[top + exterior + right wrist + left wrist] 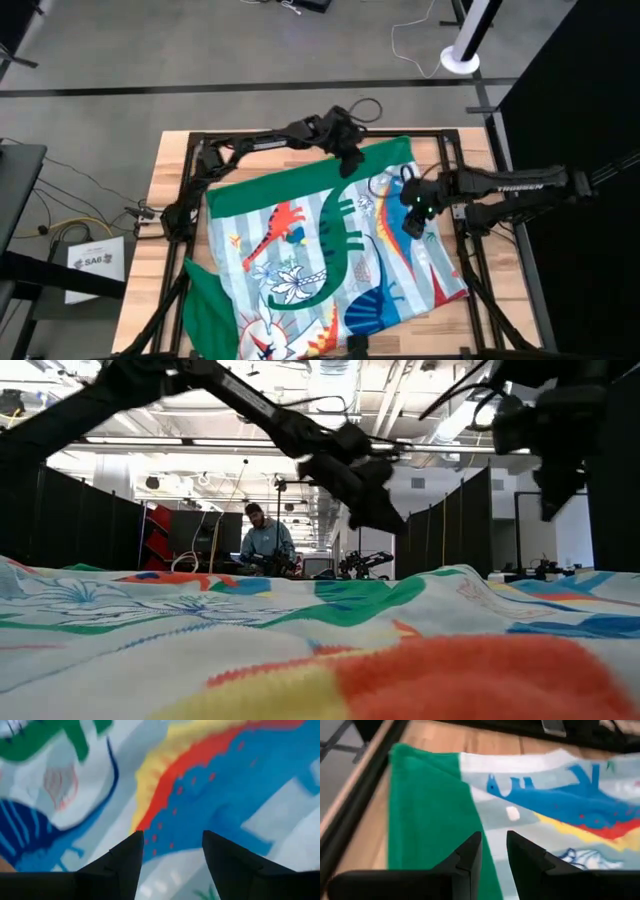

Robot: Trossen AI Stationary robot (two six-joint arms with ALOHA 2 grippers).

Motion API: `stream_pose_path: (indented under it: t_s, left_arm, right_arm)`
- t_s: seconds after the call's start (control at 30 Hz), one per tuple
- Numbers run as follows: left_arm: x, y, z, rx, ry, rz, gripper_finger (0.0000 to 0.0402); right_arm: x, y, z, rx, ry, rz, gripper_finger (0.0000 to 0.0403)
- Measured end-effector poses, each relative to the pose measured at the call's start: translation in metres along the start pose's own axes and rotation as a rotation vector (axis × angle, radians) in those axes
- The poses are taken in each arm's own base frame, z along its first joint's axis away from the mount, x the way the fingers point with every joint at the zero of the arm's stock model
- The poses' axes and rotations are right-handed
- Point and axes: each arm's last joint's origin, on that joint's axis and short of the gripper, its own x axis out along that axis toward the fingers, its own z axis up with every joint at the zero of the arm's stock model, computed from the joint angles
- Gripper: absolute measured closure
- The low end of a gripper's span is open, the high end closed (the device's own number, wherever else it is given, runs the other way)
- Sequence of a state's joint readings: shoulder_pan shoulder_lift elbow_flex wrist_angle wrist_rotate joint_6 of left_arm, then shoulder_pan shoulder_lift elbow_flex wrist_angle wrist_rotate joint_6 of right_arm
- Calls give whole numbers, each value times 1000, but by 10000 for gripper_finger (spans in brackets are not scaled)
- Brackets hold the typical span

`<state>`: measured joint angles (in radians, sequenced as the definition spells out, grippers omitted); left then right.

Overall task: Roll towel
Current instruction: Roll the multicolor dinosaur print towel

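On the wooden worktop (165,165), the towel (330,260) is lying spread out flat, covering most of the surface inside the dark frame (200,140). Its green border is running along the far edge, and a green corner is folding over at the near left, hanging toward the worktop's front edge. The light-blue field is showing dinosaur motifs in green, red, orange and blue.

Toward the left, the left arm is reaching from its base across the far side, and the left gripper (350,160) is hovering over the towel's green far border, close to the far right corner. In its wrist view the left gripper (494,850) is showing its two fingers parted by a narrow gap with nothing between them, the green band and a blue motif lying below.

Further right, the right arm is stretching in from the worktop's right side, and the right gripper (412,222) is hanging over the towel's right half, above the blue and red print. Its wrist view is showing the right gripper (172,852) with fingers spread wide and empty over the cloth.

In the low view, a person (266,542) is standing in the room beyond the worktop.
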<state>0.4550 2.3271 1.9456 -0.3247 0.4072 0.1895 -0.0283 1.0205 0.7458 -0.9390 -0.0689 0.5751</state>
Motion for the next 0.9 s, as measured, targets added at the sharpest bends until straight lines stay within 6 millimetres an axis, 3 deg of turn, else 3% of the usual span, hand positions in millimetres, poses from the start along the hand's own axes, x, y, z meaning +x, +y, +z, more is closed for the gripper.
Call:
stream_pose_path:
  t_s: [0.17,0.37,0.47,0.6,0.9]
  left_arm:
    - [26,5,-7,6,99,-27,325]
    - [2,-2,1,-81,302,-69,325]
    - [-12,-1,10,-14,354,-22,325]
    - [-26,23,6,33,355,-4,325]
    - [-48,52,-43,-87,584,-153,325]
  right_arm:
    - [19,-2,-18,42,112,33,265]
    - [31,2,-23,39,136,125,388]
    - [33,5,-23,22,134,134,396]
    - [37,7,-24,1,154,125,402]
    - [51,21,-19,25,151,161,403]
